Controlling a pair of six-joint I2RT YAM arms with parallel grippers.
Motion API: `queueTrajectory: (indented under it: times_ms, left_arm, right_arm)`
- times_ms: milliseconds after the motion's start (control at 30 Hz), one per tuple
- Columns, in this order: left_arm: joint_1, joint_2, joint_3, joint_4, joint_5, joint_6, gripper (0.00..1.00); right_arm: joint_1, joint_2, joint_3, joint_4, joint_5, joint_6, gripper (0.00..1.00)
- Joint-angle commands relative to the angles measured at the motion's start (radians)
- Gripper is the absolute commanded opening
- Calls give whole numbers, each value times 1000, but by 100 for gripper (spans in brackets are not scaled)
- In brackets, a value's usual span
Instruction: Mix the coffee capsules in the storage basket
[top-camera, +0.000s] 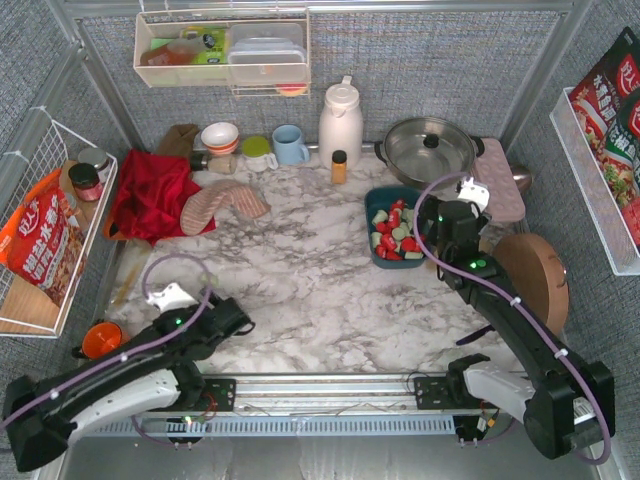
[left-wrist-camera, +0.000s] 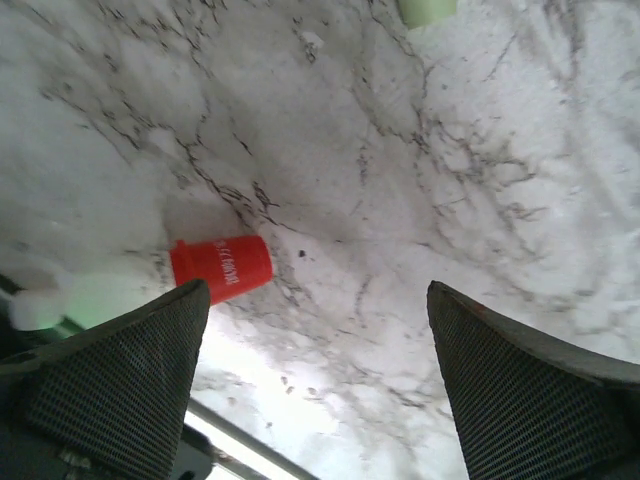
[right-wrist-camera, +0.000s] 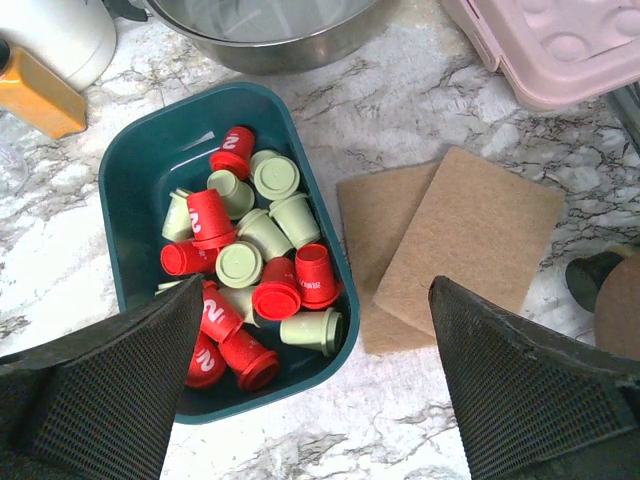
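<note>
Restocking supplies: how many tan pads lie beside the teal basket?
2. One tan pad lies right of the storage basket; the second pad overlaps its right side. Others could hide underneath.

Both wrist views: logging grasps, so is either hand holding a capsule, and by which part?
Nothing is held. The right hand is open near the storage basket; the left hand is open over the table, near a loose red capsule.

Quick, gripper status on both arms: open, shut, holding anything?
Left gripper: open, holding nothing, over the marble tabletop.
Right gripper: open, holding nothing, above the storage basket of coffee capsules.
</note>
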Motion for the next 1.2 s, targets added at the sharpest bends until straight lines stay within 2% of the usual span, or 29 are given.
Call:
queueTrajectory:
  times_ms: [0, 67, 133, 467, 600, 800, 1000, 1167]
  left_arm:
    - [4, -163, -89, -26, 62, -171, 99]
    - [7, -196, -120, -61, 60, -218, 99]
    - [9, -166, -118, -56, 67, -213, 99]
    - [18, 311, 101, -63, -74, 11, 99]
    - [37, 436, 215, -142, -97, 16, 99]
    - [138, 480, 171, -170, 6, 29, 98]
    - [226, 473, 142, -108, 20, 65, 92]
    - [248, 481, 91, -3, 87, 63, 87]
  right_arm:
    - [-2, -9, -2, 16, -16, 15, 99]
    - [-2, -9, -3, 18, -20, 17, 99]
    - [-2, -9, -5, 19, -23, 18, 99]
    - [-2, -3, -7, 24, -31, 20, 99]
    - [-2, 3, -7, 26, -33, 21, 99]
    - [-2, 11, -9, 35, -38, 25, 99]
    - [-2, 13, -11, 41, -44, 26, 99]
    - [-2, 18, -13, 43, -46, 27, 99]
